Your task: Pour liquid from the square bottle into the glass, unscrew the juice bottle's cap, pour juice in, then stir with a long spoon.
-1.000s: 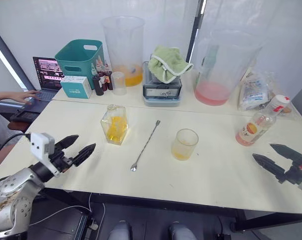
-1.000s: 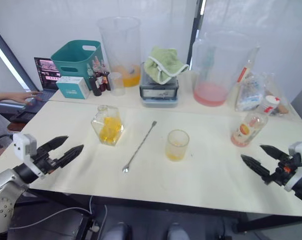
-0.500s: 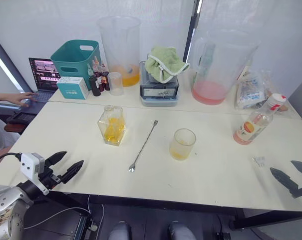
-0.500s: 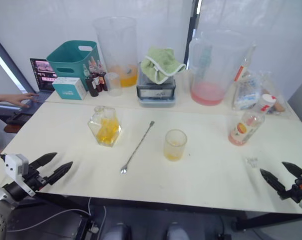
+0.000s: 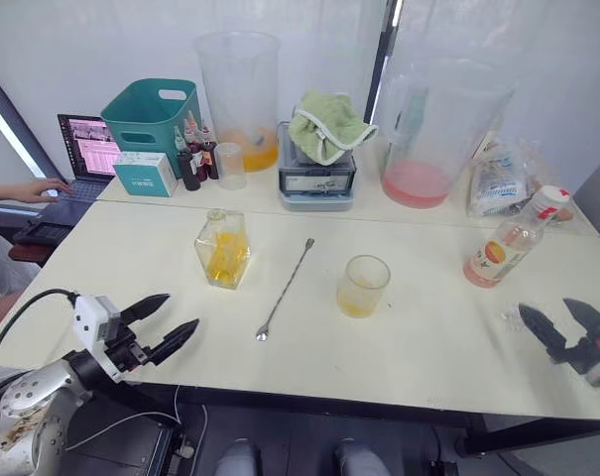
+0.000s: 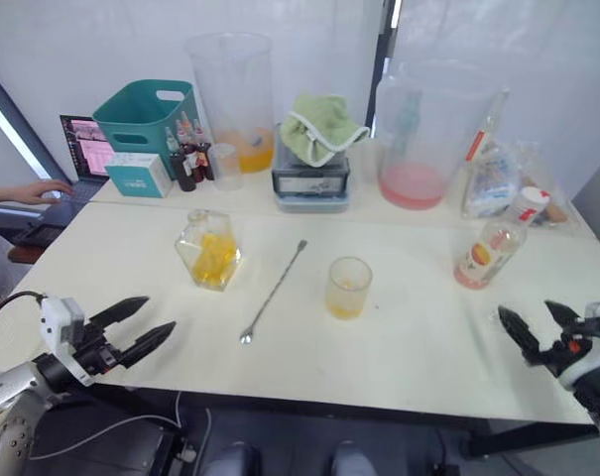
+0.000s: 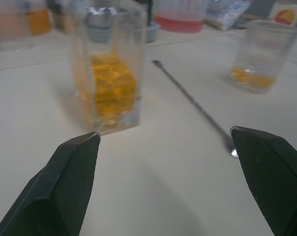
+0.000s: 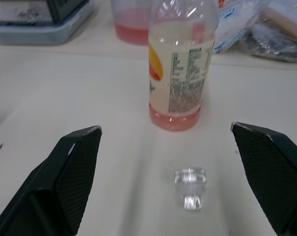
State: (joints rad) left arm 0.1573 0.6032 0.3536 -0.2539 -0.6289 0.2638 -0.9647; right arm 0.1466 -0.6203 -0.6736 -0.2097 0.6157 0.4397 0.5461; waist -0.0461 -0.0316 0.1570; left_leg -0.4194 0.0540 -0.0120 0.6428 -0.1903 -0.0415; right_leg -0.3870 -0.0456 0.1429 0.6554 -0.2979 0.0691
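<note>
The square bottle stands left of centre on the table, holding yellow-orange liquid, with its neck uncovered. The long spoon lies flat between it and the glass, which holds a little yellow liquid. At the right stands the juice bottle with its white cap on. A small glass stopper lies on the table in front of it. My left gripper is open and empty at the near left edge, pointing at the square bottle. My right gripper is open and empty, facing the juice bottle.
Along the back stand two large clear pitchers, a teal basket, dark dropper bottles, a small measuring cup, a scale with a green cloth and plastic bags. A person's hand rests at a laptop far left.
Both grippers have moved only a little over the table. Both stay open.
</note>
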